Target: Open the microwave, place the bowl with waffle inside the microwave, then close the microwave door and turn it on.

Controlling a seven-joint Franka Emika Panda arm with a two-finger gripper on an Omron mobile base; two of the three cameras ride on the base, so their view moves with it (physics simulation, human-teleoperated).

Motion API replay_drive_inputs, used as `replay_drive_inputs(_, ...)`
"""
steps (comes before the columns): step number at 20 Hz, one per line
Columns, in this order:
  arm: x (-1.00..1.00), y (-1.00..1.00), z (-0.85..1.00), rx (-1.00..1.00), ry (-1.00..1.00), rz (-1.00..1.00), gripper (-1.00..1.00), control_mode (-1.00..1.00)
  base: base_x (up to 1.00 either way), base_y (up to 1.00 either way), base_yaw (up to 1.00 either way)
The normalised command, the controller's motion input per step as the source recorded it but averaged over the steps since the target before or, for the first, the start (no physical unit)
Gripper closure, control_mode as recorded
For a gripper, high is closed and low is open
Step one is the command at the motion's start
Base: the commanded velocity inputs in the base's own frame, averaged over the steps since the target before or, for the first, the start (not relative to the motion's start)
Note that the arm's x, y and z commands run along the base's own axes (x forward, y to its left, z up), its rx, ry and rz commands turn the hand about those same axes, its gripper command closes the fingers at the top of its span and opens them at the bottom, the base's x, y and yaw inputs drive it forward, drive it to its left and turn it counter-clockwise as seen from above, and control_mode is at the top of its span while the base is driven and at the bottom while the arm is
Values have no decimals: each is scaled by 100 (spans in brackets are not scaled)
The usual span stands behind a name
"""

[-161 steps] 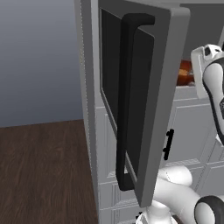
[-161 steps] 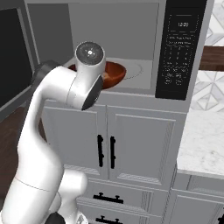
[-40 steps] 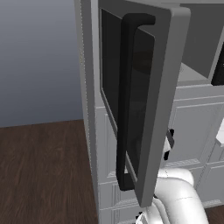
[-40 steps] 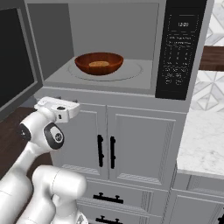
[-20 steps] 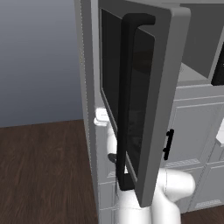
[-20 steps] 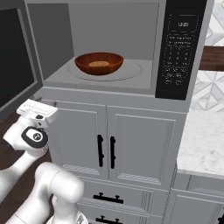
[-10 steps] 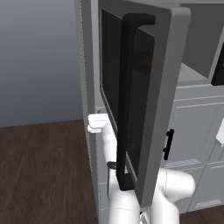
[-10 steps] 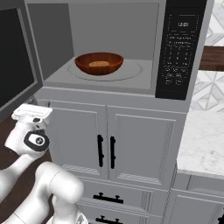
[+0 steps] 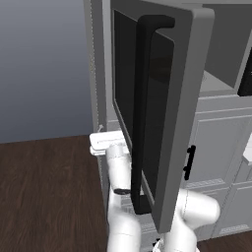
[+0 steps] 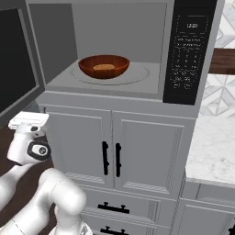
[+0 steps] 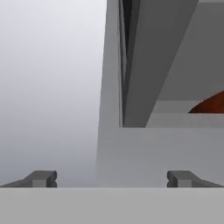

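The microwave (image 10: pixel 119 92) stands open, and its light grey inside holds the reddish-brown bowl (image 10: pixel 103 66) with a waffle piece in it. The microwave door (image 9: pixel 184 123) is swung wide, its long black bar handle (image 9: pixel 142 113) facing the left base view. The door's dark window (image 10: pixel 16 64) shows at the left edge of the right base view. My gripper (image 11: pixel 111 179) is open and empty, low and left of the oven, just below the door's bottom edge (image 11: pixel 131 65). Its white hand (image 10: pixel 28 121) sits beside the cabinet front. A sliver of the bowl (image 11: pixel 212 105) shows in the hand view.
Grey panelled cabinets (image 10: pixel 114 156) with short black handles sit under the microwave. The dark control panel (image 10: pixel 188 50) is on the oven's right. A marble counter (image 10: pixel 215 156) lies to the right. Dark wood floor (image 9: pixel 44 197) spreads to the left of the door.
The arm has left the bowl inside the microwave and drawn back out. Over the last second the hand has drifted slightly left under the open door, jaws staying open.
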Motion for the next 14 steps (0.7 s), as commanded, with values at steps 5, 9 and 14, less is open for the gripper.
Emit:
replay_drive_inputs(5,-25,75,-14,1,-17,-6,-100,-100,0,0,0)
replay_drive_inputs(9,-19,88,-18,0,-17,-5,-100,-100,0,0,0)
replay_drive_inputs(14,-6,99,-15,0,-17,-3,-100,-100,0,0,0)
